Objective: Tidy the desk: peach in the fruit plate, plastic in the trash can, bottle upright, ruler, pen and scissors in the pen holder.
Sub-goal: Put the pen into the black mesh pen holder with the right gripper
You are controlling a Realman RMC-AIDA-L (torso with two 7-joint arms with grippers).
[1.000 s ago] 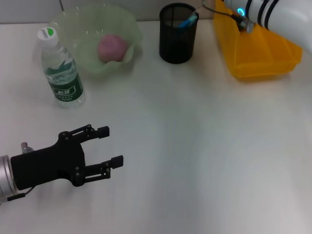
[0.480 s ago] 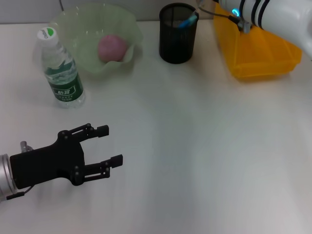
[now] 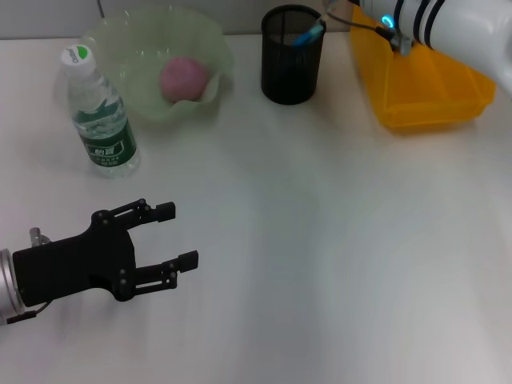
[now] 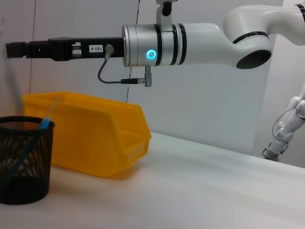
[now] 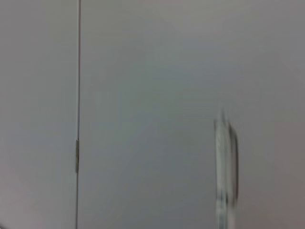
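Two arms: I'm watching both, only the left one sits low over the desk (image 3: 320,264).
Left gripper (image 3: 178,235): near corner on my left, lying level just above the desk, fingers spread wide, nothing in them, pointing toward the middle.
Right arm (image 4: 205,38): stretched out level and high over the bin (image 3: 424,84) at the far right; its gripper (image 4: 14,50) reaches toward the holder (image 3: 293,54), and it's nearly closed.
Peach (image 3: 185,78): already in the plate (image 3: 128,48), far left.
Bottle (image 3: 98,112): upright, just beside the plate.
Pen (image 3: 308,35): blue, leaning inside the holder.
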